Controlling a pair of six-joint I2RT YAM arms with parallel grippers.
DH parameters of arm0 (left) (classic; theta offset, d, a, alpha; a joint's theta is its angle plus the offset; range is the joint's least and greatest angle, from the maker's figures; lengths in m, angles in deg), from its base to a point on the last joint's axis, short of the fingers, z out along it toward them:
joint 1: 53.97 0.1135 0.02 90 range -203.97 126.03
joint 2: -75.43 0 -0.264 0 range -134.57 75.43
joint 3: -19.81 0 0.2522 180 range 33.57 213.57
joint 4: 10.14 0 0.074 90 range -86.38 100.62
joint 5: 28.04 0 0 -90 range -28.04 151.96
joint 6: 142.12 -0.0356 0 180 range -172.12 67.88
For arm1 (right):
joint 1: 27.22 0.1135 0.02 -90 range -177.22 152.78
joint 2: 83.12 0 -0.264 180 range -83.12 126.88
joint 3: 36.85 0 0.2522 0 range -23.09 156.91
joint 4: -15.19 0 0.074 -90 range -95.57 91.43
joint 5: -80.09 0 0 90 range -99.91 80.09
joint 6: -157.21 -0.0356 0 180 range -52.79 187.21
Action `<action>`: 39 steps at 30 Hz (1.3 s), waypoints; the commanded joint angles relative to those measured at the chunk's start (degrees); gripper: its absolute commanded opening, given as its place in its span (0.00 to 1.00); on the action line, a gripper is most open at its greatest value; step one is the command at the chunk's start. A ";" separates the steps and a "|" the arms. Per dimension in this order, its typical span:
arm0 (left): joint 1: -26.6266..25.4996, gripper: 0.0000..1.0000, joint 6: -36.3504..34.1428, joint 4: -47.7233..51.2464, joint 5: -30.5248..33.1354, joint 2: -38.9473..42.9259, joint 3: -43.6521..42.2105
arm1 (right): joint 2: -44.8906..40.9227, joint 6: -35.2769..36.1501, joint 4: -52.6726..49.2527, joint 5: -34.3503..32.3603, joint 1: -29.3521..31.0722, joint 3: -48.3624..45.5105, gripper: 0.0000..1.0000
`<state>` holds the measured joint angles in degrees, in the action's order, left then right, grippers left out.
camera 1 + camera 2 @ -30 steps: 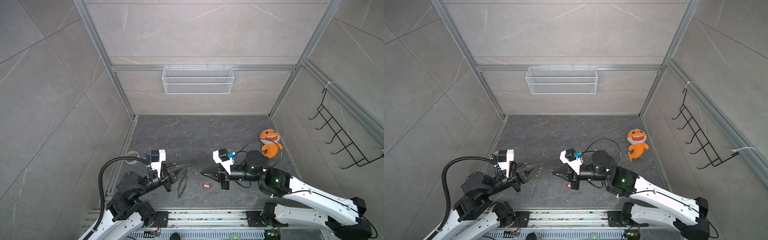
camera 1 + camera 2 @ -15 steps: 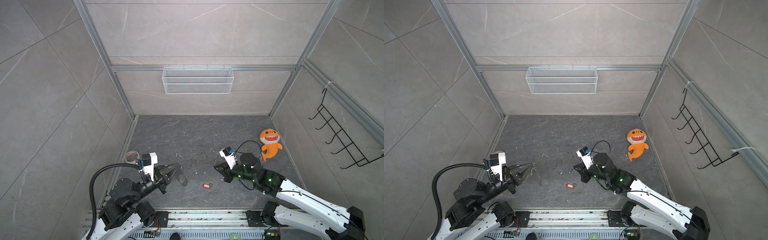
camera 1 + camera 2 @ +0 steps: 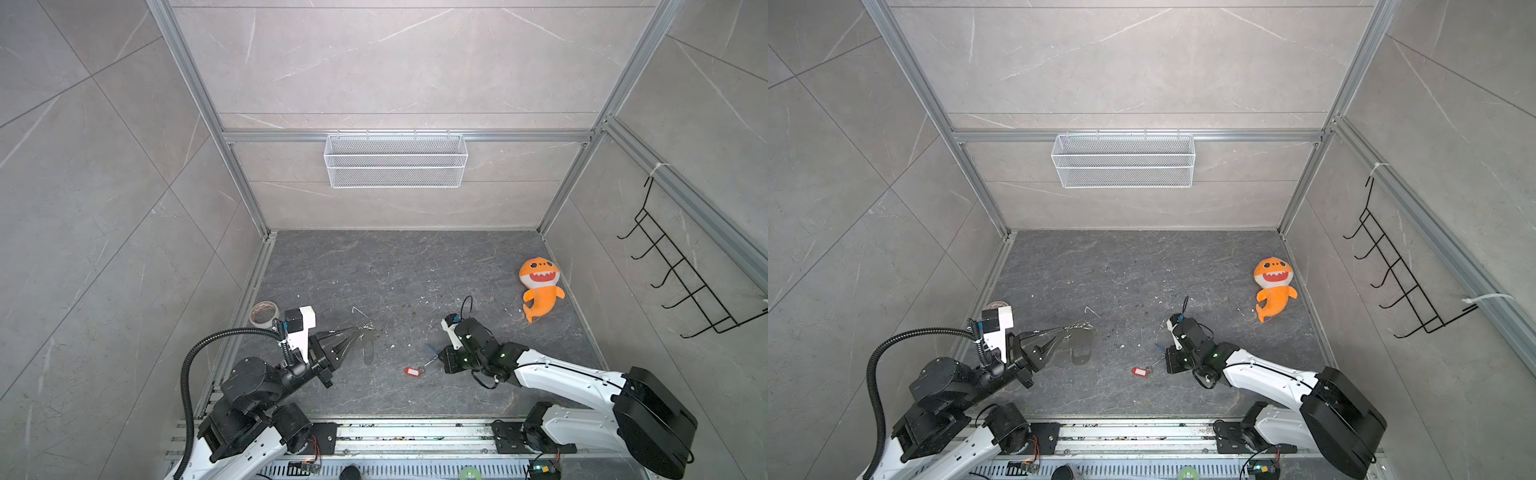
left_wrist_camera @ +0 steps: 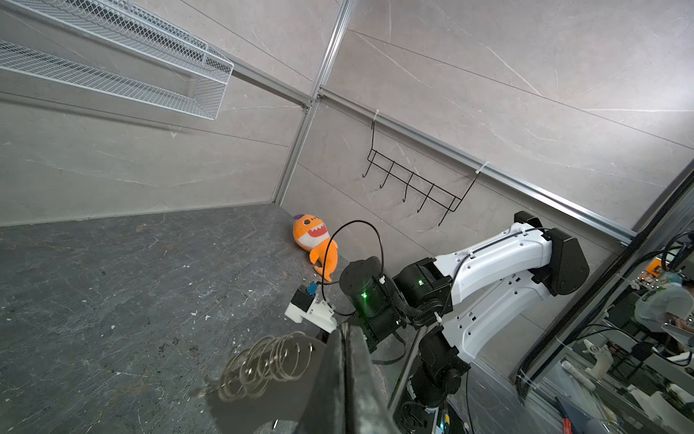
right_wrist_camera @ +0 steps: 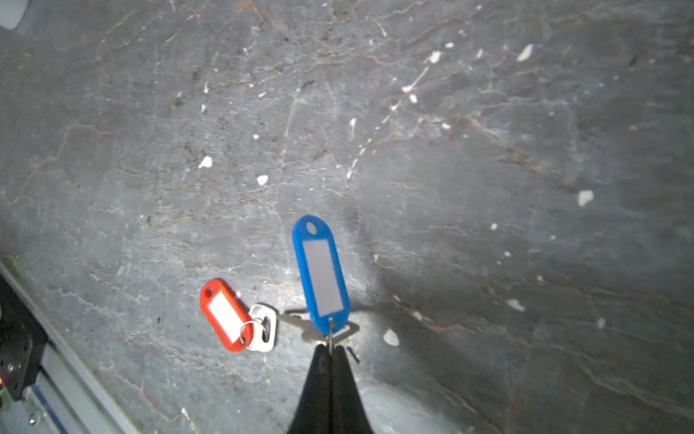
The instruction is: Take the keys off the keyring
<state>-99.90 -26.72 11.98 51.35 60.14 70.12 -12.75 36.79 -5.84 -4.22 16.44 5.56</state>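
Observation:
My left gripper (image 4: 345, 330) is shut on the keyring (image 4: 263, 398), a flat dull-grey piece with a row of silver rings (image 4: 270, 362) along its edge. In both top views it hangs off the fingertips above the floor (image 3: 368, 353) (image 3: 1080, 349). The red-tagged key (image 5: 225, 313) lies on the floor near the front (image 3: 412, 371) (image 3: 1140, 371). My right gripper (image 5: 330, 351) is shut on the small ring of the blue-tagged key (image 5: 321, 270), low over the floor just right of the red one (image 3: 432, 358). I cannot tell whether its metal blade touches the floor.
An orange shark plush (image 3: 540, 286) lies at the right wall. A tape roll (image 3: 264, 312) sits by the left wall behind my left arm. A white wire basket (image 3: 395, 160) hangs on the back wall, a black hook rack (image 3: 685, 282) on the right wall. A metal rail (image 3: 395, 432) runs along the front.
The two grippers have drawn apart. The right one has dropped and turned toward the floor with the blue-tagged key, next to the red one. The left one has pulled back left with the keyring.

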 commanded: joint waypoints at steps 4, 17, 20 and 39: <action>0.14 0.00 -0.17 -3.03 0.30 0.64 -0.51 | -0.01 -4.02 -1.75 -8.26 -1.08 -0.35 0.00; 0.14 0.00 0.26 -3.14 0.94 0.17 -0.71 | -12.42 1.47 -10.29 -5.61 -1.23 9.25 0.49; 0.14 0.00 0.34 -3.15 1.38 -0.20 -0.48 | -13.84 6.68 -8.70 4.66 -1.08 14.15 0.51; 0.10 0.00 3.55 -2.05 8.06 -4.85 0.07 | -0.11 22.61 0.15 6.17 22.06 36.97 0.67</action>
<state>-99.90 -24.55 12.46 57.51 55.97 69.16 -14.87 57.06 -8.15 3.21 37.55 40.18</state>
